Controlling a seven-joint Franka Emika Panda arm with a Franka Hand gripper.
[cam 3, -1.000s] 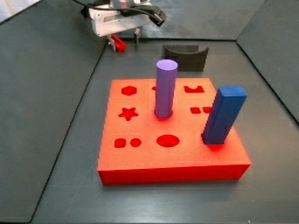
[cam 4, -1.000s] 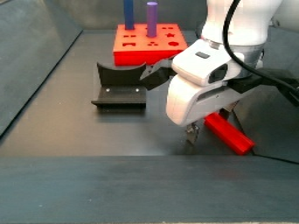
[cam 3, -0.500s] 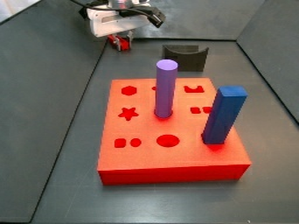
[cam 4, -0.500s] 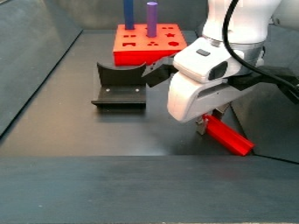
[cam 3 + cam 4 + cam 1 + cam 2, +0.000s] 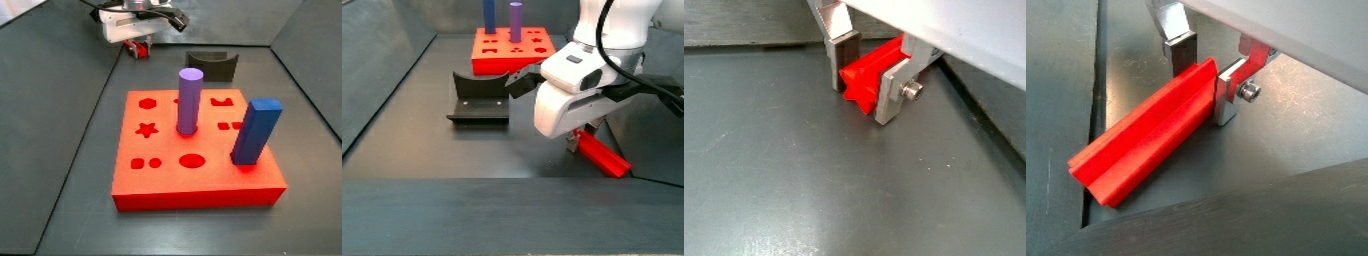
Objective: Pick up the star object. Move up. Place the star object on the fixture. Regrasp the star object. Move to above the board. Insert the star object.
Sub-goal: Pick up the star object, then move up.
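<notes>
So the hand point(image 5: 869, 82) is sitting low over the grey floor, off at the far corner from the board point(image 5: 194, 150), and its two silver fingers point(image 5: 894, 85) have closed on the star object point(image 5: 1149, 136) from either side. In both wrist views the red piece is sitting right between the plates, with the pads looking pressed against it, so I'm calling it gripped near one end.

The wrist views are showing different things here. In a wrist view you're looking at the piece end-on, so you get the red pointed star profile point(image 5: 871, 72). In a wrist view it's stretching out as a long ridged red bar, with most of its length sticking out past the fingers.

In a side view the star object point(image 5: 603, 155) is slanting down out from under the white hand body point(image 5: 572, 98), well clear of the fixture point(image 5: 477, 99), and the fingers themselves are partly visible there. In a side view the hand point(image 5: 135, 38) is tiny, with just a bit of red under it, the fixture point(image 5: 211, 65) standing near it.
</notes>
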